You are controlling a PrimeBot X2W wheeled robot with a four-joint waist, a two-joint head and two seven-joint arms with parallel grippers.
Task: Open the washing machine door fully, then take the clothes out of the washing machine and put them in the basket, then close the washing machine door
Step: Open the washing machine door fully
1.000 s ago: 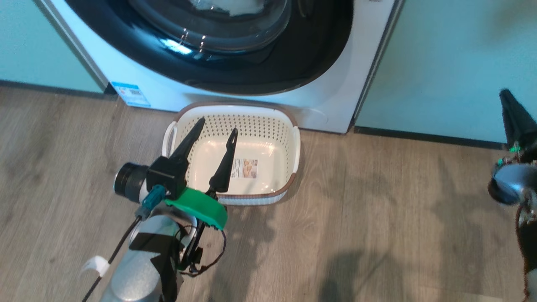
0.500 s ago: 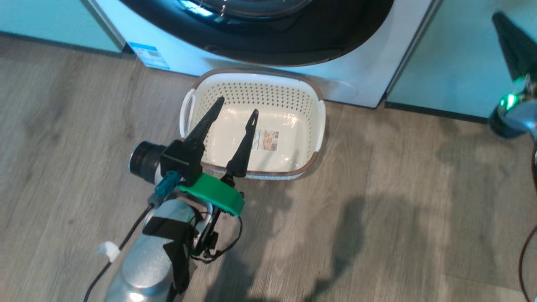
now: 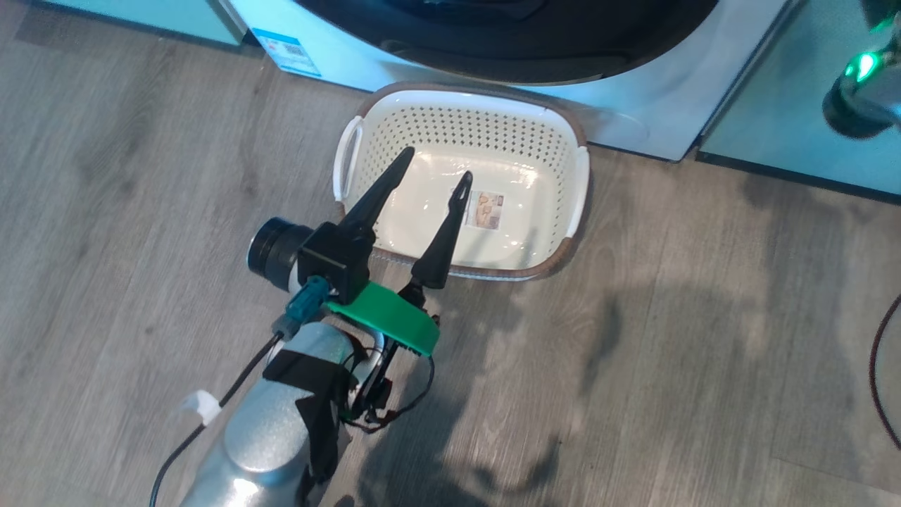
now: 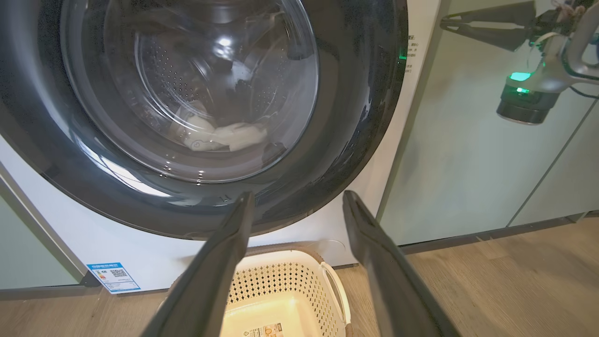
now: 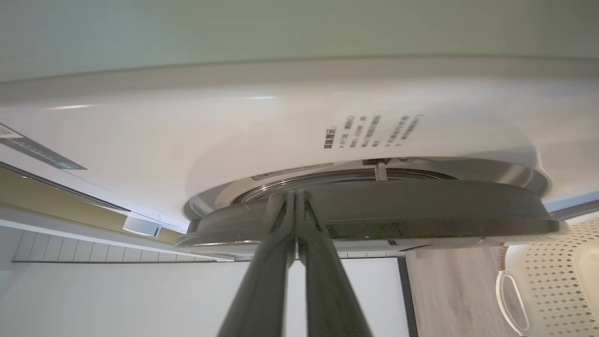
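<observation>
Floorboards [image 3: 704,352]; washing machine door [image 3: 528,42] partly off-frame

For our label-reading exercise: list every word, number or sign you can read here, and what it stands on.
Blue label on the washing machine: QR code, print too small to read.
Printed lines on its front: blurred, unreadable.
Sticker on the basket bottom: too small to read.

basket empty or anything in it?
Empty. The basket shows a bare bottom and label sticker; the clothes lie behind the washing machine door.

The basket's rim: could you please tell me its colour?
Brown, on the cream-white basket; clearest in the head view.
</observation>
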